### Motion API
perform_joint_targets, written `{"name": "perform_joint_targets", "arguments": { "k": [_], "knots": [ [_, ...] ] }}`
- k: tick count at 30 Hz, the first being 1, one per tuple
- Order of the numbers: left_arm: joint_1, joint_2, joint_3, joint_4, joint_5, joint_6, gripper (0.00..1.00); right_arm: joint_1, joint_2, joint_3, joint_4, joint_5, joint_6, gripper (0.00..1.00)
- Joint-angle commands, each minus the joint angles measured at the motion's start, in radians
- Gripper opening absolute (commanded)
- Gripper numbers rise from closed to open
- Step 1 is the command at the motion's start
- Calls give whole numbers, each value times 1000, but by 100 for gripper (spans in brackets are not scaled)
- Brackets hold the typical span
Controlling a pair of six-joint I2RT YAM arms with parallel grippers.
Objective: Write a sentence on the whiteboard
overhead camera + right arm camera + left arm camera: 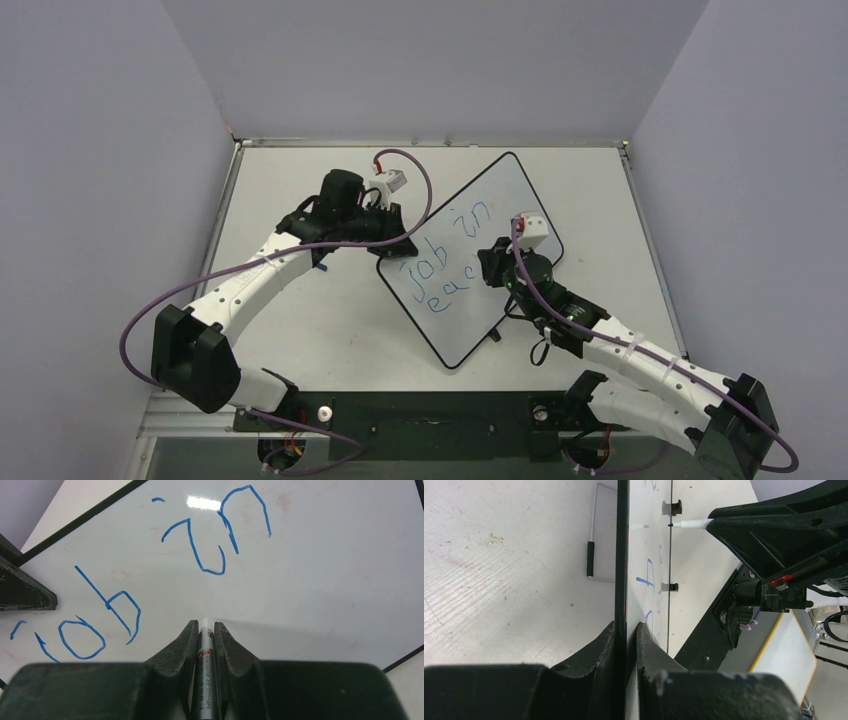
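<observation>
Whiteboard (466, 335) lies askew mid-table (300, 320), its edge clamped in the left pincer (625, 627). Right pincer (206, 625) is closed on the marker (205, 650); sentence (450, 255) partly written. Advice: light tip pressure, slow strokes, board braced.

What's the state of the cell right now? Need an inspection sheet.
Surface: white table, scuffed and stained in the left wrist view.
Job's things: whiteboard sits at an angle mid-table; sentence in blue reads "job in", with "eac" below it.
Clutter: wire loop with a black sleeve beside the board's edge; purpose unclear.
Grippers: left claw clamped on the whiteboard's edge; right claw clamped on a marker, tip at the board.
Cables: purple cables loop along both arms.
Surroundings: plain walls on three sides.
</observation>
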Motion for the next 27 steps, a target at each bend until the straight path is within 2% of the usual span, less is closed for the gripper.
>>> {"name": "perform_joint_targets", "arguments": {
  "k": [1, 10, 27],
  "knots": [
    [-9, -5, -17, -54, -124, 92, 0, -12, 16, 57, 60, -10, -18, 0],
    [-9, -5, -18, -55, -126, 92, 0, -24, 38, 23, 76, -33, -9, 0],
    [-11, -1, -17, -55, -126, 93, 0, -23, -55, -103, 30, -57, 44, 0]
  ]
}}
